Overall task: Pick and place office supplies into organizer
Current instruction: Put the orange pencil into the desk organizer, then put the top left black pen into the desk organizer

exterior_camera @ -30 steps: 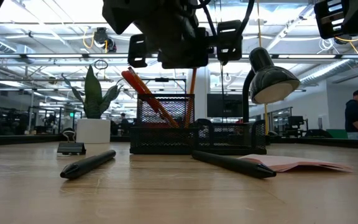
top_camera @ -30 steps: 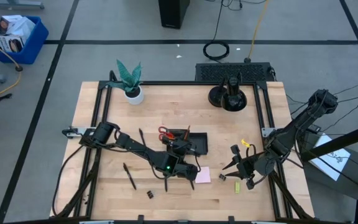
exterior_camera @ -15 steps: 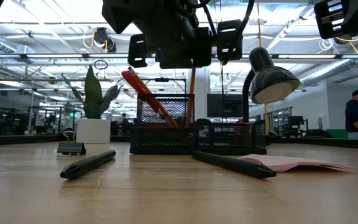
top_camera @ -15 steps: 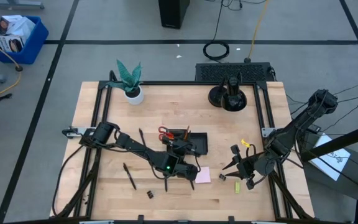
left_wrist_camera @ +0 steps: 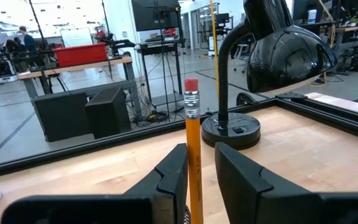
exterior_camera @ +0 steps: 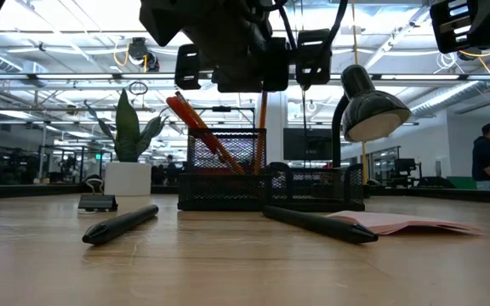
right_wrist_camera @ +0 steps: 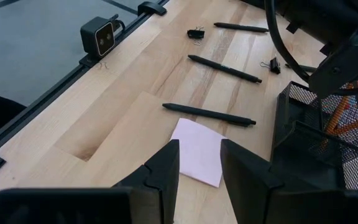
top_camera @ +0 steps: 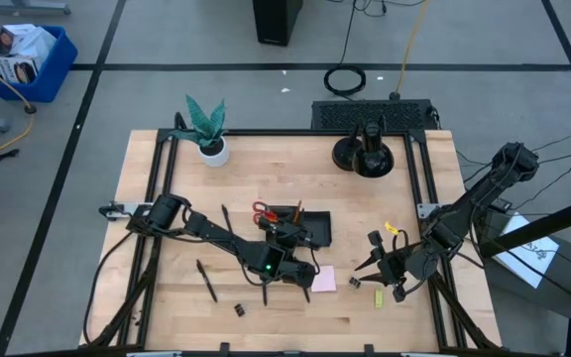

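My left claw (left_wrist_camera: 196, 180) hangs over the organizer (top_camera: 300, 226) at mid-surface, its fingers slightly apart with an orange pencil (left_wrist_camera: 192, 149) standing upright between them, eraser up; I judge it loosely flanked rather than pinched. The pencil's long axis is vertical, so what comes next is letting it drop into the organizer. My right claw (right_wrist_camera: 194, 165) waits well off to the right, fingers apart and empty, facing the pink sticky-note pad (right_wrist_camera: 199, 151) and a black pen (right_wrist_camera: 209, 114) lying crosswise beyond it. No writing is readable anywhere.
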Tool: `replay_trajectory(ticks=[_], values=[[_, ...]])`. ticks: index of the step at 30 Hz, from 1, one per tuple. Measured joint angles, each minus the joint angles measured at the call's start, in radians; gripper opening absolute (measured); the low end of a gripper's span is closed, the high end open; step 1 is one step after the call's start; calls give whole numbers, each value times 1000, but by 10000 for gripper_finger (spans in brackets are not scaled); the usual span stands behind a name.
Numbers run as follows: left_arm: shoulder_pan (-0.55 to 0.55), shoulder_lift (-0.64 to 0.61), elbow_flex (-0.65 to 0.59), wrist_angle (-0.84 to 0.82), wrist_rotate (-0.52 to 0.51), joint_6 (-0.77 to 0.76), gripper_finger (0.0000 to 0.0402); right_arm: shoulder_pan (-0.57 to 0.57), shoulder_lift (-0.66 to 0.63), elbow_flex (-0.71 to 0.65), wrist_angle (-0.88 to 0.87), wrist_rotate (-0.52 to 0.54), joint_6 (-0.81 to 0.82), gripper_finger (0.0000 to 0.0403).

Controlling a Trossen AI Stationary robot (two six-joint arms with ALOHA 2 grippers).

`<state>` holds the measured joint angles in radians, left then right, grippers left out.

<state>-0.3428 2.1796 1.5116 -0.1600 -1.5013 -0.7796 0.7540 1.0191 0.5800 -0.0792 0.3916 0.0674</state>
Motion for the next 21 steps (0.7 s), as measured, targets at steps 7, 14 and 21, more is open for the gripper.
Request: replay_trajectory(ticks=[7,14,21], values=[[-1,-2,0,0,-1,25,88,0,0,0,0,0,0,112],[-1,-2,0,0,-1,26,88,0,0,0,0,0,0,112],[-1,-2,0,0,2,19,88,0,0,0,0,0,0,112]])
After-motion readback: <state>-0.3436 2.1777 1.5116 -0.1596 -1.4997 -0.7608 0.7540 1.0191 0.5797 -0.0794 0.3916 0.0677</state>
